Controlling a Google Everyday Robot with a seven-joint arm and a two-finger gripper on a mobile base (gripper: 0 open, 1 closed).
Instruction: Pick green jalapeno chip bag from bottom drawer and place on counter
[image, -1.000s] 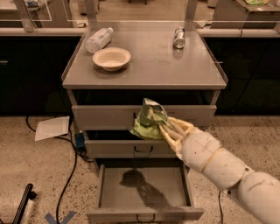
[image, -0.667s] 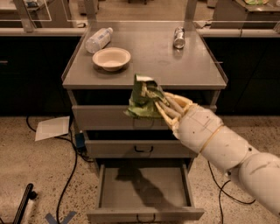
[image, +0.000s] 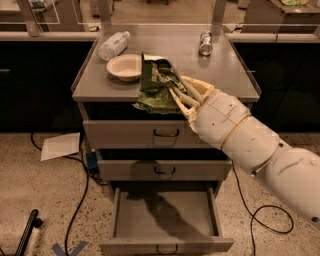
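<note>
The pincer (image: 167, 82) is closed on the green jalapeno chip bag (image: 149, 98), its pale fingers (image: 186, 89) clamped across the crumpled foil from the right. Against the frame a little under a second ago, bag and pincer sit higher and a little further in. Then the bag hung in front of the top drawer (image: 125, 134), level with the front lip of the bench (image: 220, 70). Now most of it lies over the front part of the bench top, just right of the pale bowl (image: 124, 66), and only its lower edge overlaps the front lip. Whether the foil touches the surface cannot be told. The thick white arm (image: 260, 150) has risen with it and now covers the right end of the top drawer.

The rest matches the earlier frames. The clear bottle (image: 114, 45) lies on its side behind the bowl, and the silver can (image: 205, 42) stands at the back right. The bottom drawer (image: 167, 246) is pulled out, its grey floor holding only the arm's shadow. The middle drawer (image: 165, 170) is shut.
</note>
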